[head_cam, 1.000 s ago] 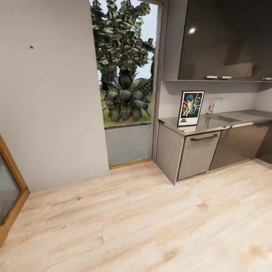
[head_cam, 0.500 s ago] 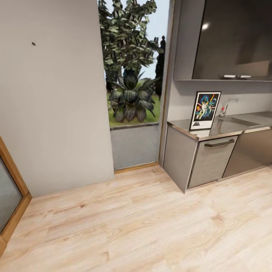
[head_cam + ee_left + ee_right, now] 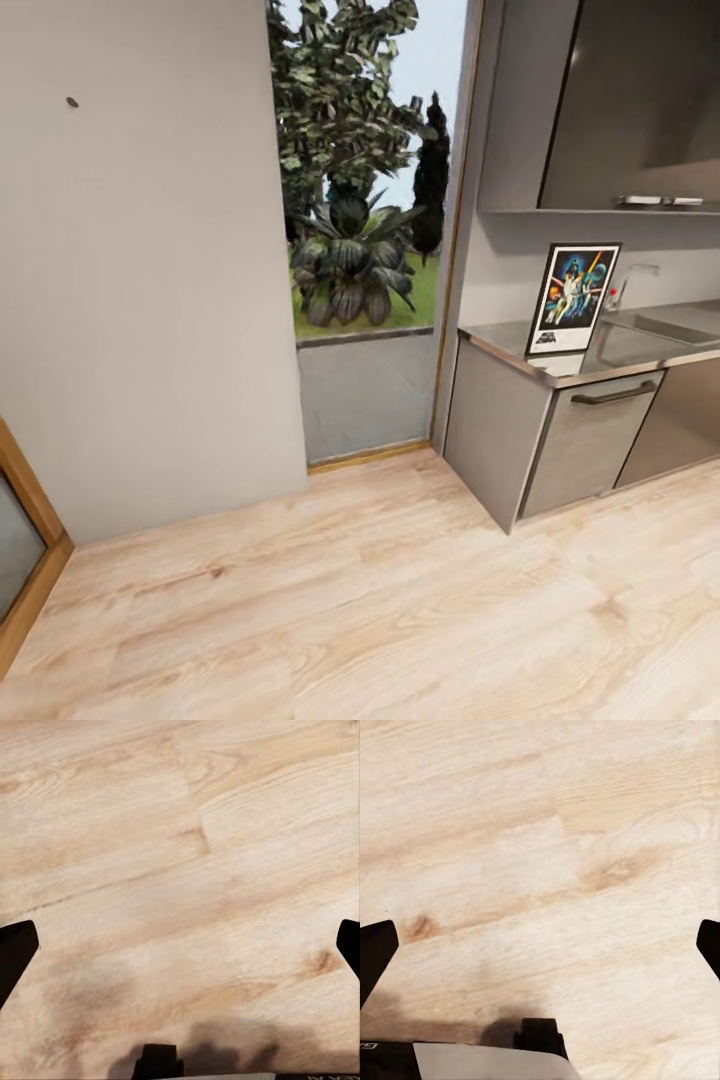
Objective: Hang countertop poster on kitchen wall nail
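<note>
Nearest: wood floor (image 3: 360, 600), pale planks, below both downward-pointing grippers. Left gripper (image 3: 180, 945): dark fingertips at opposite edges of its wrist view, spread wide, nothing between them. Right gripper (image 3: 540, 945): likewise spread wide and empty over bare boards.

Landmark: kitchen countertop (image 3: 600, 355), grey glossy slab on grey cabinets (image 3: 560, 440) with a dark bar handle, well beyond the robot across open floor.

On the countertop, near its corner end: poster (image 3: 573, 298), upright, framed, standing clear of the back wall. Further along the countertop from the poster: faucet (image 3: 628, 280) and sink (image 3: 665, 325).

Beside the countertop's corner end: tall window (image 3: 365, 220) with plants outside.

Beyond the window from the countertop: pale grey wall bearing a wall nail (image 3: 72, 102), a dark dot set higher than the poster.

Task status, by judgement: nothing accomplished as yet. Approach to the countertop, grasping the poster, carrying it to the nail and hanging it all remain.
</note>
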Motion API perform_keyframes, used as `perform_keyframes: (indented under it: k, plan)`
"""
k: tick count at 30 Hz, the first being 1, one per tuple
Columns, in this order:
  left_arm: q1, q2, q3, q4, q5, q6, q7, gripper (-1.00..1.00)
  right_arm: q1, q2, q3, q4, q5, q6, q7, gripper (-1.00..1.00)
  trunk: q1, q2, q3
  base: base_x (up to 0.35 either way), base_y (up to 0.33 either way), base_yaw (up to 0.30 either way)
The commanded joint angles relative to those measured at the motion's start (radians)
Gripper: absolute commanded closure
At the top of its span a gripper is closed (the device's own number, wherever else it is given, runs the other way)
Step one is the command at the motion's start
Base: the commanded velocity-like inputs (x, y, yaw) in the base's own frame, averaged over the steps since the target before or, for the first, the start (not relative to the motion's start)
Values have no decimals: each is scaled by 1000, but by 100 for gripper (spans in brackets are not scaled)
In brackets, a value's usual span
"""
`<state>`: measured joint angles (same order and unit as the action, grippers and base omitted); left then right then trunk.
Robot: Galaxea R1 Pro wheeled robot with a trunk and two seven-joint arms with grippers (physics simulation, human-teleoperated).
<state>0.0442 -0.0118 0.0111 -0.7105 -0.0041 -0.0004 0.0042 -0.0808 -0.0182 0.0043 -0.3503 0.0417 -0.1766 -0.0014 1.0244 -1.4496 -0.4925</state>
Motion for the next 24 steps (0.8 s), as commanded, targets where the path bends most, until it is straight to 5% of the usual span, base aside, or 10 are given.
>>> perform_keyframes:
  k: [1,24]
  plan:
    - [0,0,1,-1,0,0,0,-100,0,0,0,1,4,-3,0,-100,1,0,-1,339,133,0]
    - [0,0,1,-1,0,-1,0,-100,0,-2,0,1,3,-3,1,-100,1,0,-1,339,96,-24]
